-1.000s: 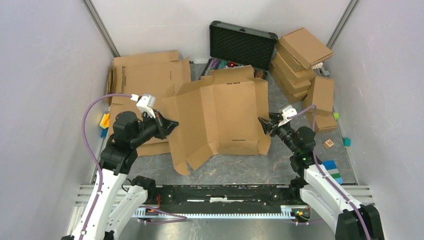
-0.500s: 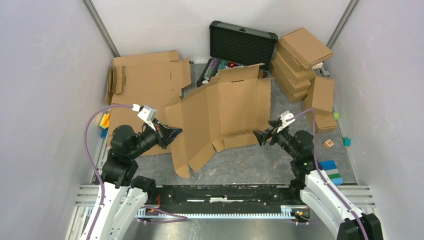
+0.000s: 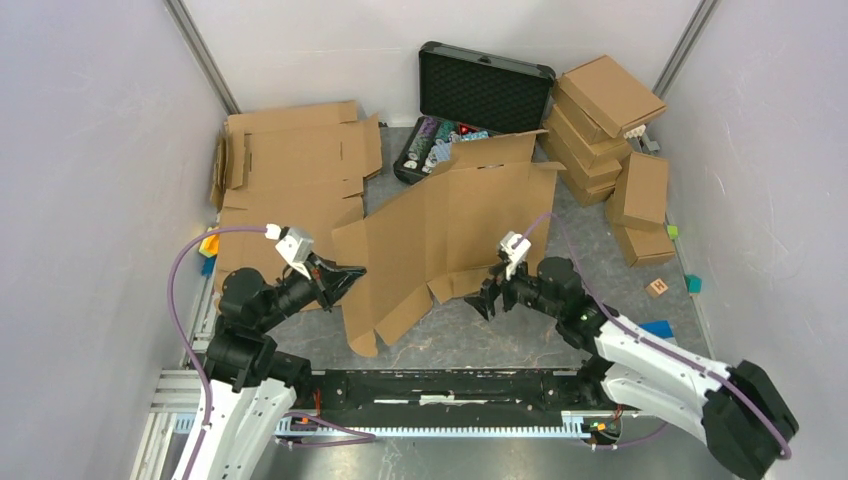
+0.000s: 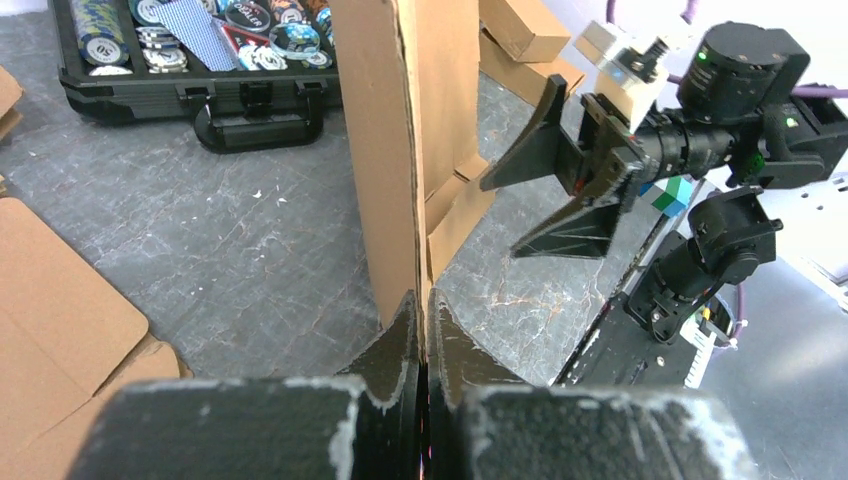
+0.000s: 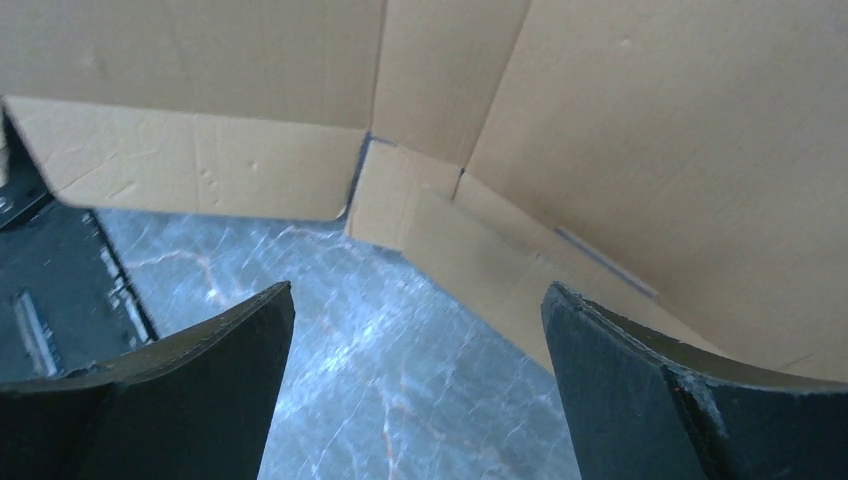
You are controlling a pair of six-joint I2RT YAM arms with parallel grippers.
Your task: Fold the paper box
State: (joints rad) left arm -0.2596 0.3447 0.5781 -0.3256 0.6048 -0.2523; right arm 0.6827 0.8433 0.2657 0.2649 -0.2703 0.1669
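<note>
Left jaws pinched on an edge of the paper box (image 3: 450, 225), which rises tilted beyond them; right jaws spread wide, empty, facing its lower flaps just ahead, over the table (image 3: 500, 340).

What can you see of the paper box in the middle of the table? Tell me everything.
The paper box is one plain brown sheet of corrugated cardboard, die-cut with flaps, tabs and crease lines, and not yet folded into shape. It stands tilted up off the grey table, with its near flaps reaching down to it. The left gripper is shut on its left edge. The open right gripper hovers by the near flaps without touching them.
</note>
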